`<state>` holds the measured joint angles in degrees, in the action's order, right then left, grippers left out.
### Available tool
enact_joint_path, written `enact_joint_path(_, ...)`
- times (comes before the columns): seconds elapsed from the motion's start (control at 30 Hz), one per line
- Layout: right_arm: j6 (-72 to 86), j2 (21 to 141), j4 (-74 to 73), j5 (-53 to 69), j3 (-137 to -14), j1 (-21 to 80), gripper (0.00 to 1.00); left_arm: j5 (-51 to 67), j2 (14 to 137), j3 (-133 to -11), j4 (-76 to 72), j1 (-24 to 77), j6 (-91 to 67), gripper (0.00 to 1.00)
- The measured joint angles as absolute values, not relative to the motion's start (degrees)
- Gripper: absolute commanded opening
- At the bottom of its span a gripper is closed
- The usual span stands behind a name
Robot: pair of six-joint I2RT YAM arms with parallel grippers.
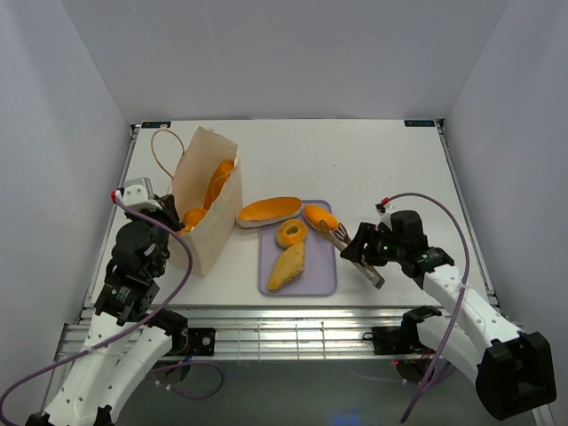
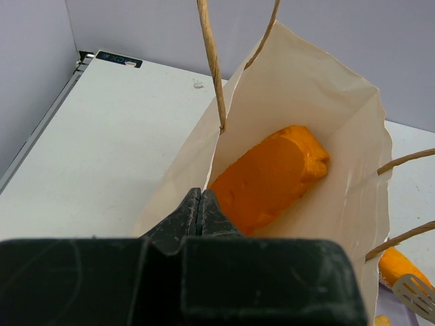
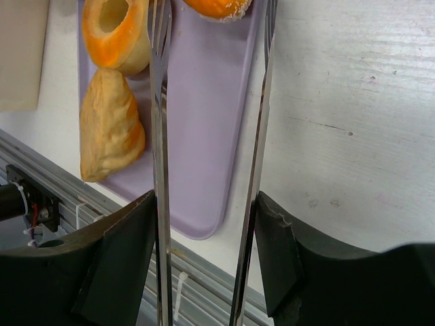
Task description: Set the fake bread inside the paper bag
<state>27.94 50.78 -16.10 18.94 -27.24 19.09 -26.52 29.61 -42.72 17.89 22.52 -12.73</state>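
The paper bag stands upright at the left, mouth open, with an orange loaf leaning inside it. My left gripper is shut on the bag's near rim. On the lavender tray lie a ring and a turnover. A long flat loaf rests across the tray's far left corner. My right gripper is shut on the silver tongs, whose arms stand apart. The tong tips reach an orange bun at the tray's far right corner; I cannot tell whether they touch it.
White walls close in the table on the left, back and right. The metal rail runs along the near edge, just below the tray. One of the bag's cord handles loops up at its far left.
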Motion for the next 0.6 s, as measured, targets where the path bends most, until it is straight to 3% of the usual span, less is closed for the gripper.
enact_joint_path(0.6, 27.59, 52.40, -13.93, 19.46, -26.48, 19.09, 0.49, -26.50, 29.61, -42.72, 17.91, 22.52, -12.73, 0.00)
